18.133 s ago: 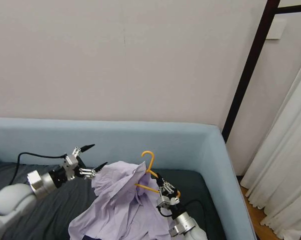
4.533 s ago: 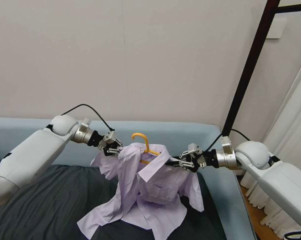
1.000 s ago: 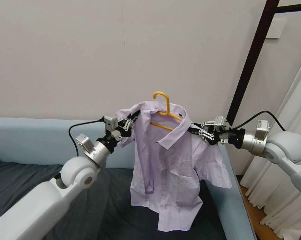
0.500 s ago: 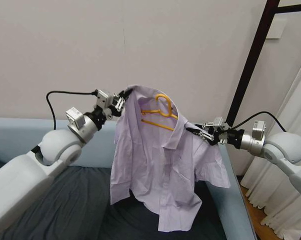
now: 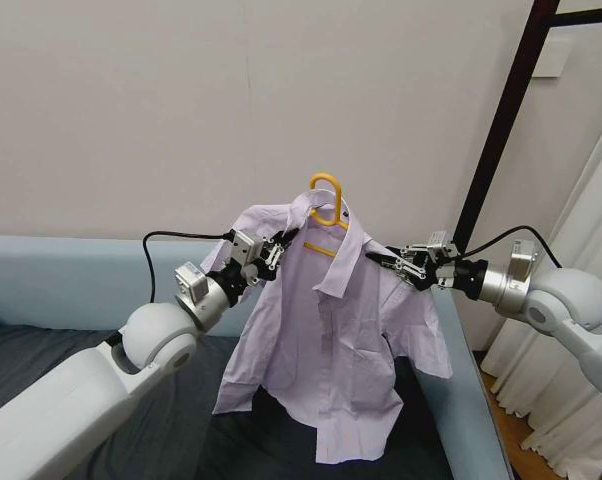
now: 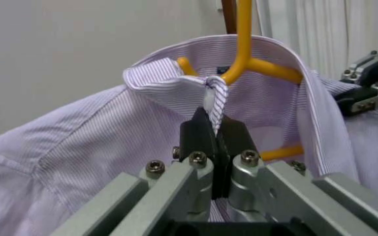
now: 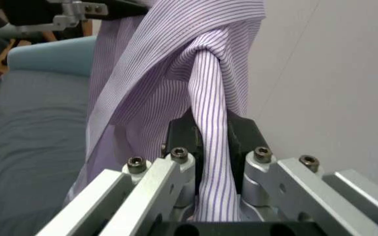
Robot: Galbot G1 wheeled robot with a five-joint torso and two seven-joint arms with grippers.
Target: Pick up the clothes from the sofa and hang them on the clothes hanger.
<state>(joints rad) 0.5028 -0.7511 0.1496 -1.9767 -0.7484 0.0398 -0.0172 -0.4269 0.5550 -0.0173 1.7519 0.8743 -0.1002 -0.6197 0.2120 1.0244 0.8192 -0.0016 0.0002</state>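
Though lifted clear of the sofa seat, hangs by two small pinches of cloth only. Nearest, on the left: left hand clamped shut on a twisted nub of the shirt at the collar, just below the neck of the yellow hanger. On the right: right hand closed round a rope-like fold of shoulder cloth, not on the hanger itself so far as can be told. Between them: shirt spread across the hanger, hem dangling above the dark cushion, hook upright and free. Beyond, to the right: black rack post, well apart from the hook, then a pale curtain.

Likely trouble: pulling the two hands further apart, and so tearing a thin fold out of one grip or dragging a shoulder off the hanger end. Equally, tilting the pair unevenly and letting the hanger slide out through the neck, carried as it is by cloth alone. Also, snagging the loose sleeve or tail on the sofa arm during a swing toward the rack. Lastly, missing the rack with a hook free to swivel.
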